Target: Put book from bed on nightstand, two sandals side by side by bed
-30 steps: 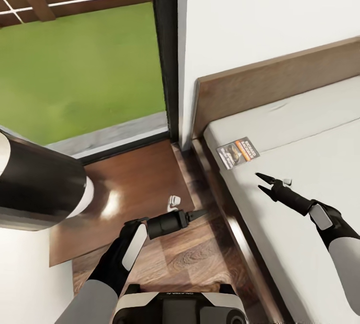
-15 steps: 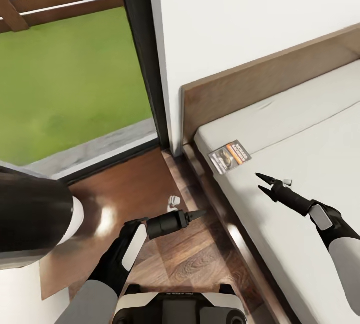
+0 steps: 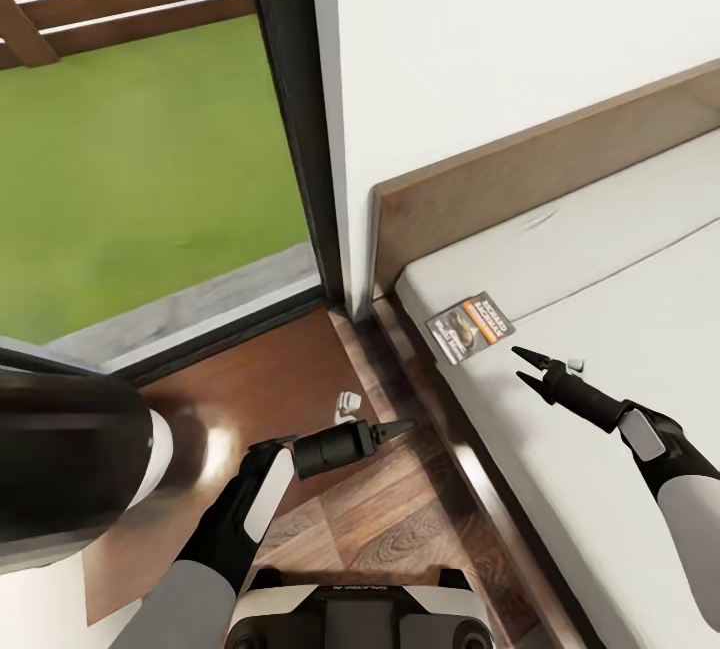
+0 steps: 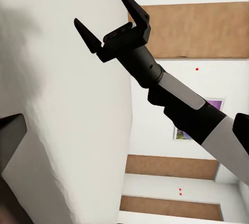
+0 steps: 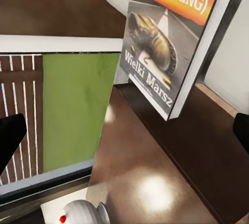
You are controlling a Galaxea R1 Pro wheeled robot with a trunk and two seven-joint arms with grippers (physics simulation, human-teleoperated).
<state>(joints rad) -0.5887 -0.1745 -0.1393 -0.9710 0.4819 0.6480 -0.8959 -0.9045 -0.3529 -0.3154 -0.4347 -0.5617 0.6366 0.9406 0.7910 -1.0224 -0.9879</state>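
bed (image 3: 600, 269): off-white mattress | book (image 3: 470, 327) flat near corner by headboard | nightstand (image 3: 240, 399): apparently bare

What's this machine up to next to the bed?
A two-armed robot stands beside the bed, by a tall window. A small book lies near the mattress corner, by the headboard. The right claw hovers open just short of the book, not touching it. The left claw hangs low over the wood floor, holding nothing. A dark nightstand sits between bed and window.

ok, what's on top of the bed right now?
Only the book, flat on the mattress corner of the bed near the headboard. The right gripper hovers open nearby. The bed's far side is out of frame.
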